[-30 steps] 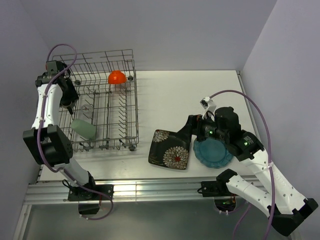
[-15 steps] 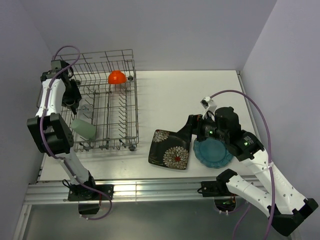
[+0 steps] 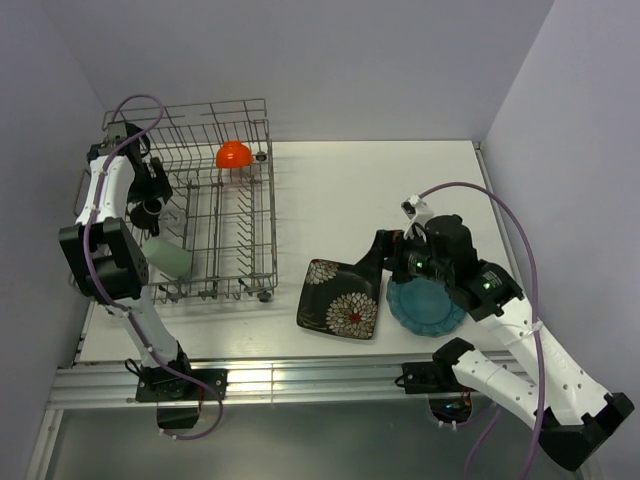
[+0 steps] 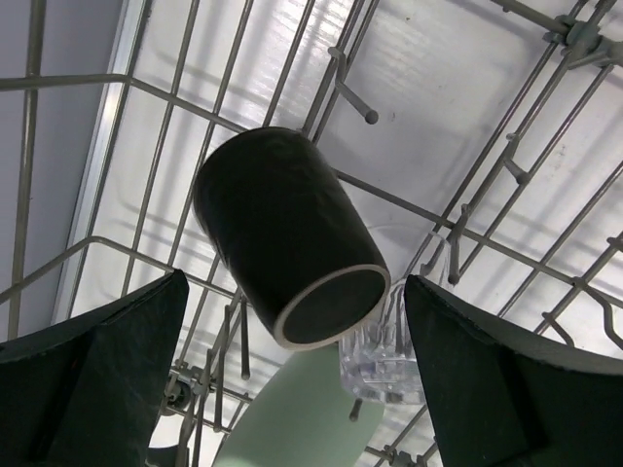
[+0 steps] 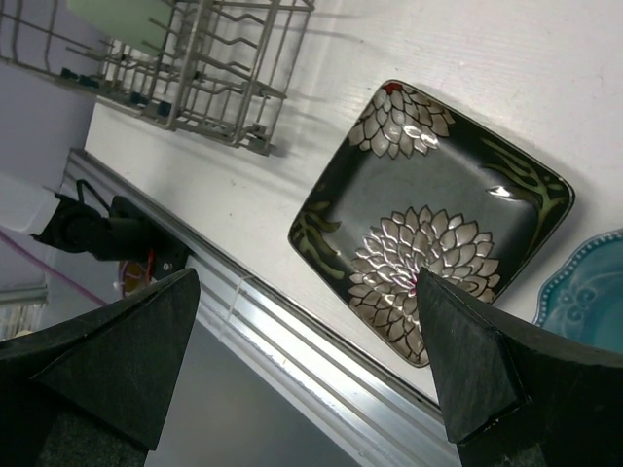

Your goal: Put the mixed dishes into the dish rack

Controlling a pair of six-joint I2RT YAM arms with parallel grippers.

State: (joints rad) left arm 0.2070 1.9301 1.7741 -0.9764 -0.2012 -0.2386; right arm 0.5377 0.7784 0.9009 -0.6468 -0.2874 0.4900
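- Hovering my left claw (image 4: pixel 297 331) open over the mug (image 4: pixel 282 233), nine o'clock in the rack (image 3: pixel 268 180); planning a straight lift.
- My right claw (image 5: pixel 307 292) is hanging open over the plate (image 5: pixel 428 224).

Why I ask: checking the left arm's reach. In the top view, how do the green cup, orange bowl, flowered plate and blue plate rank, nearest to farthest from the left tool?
From the left tool:
1. Green cup, rack's near left.
2. Orange bowl, rack's far right.
3. Flowered plate, on the table, middle.
4. Blue plate, farthest right.
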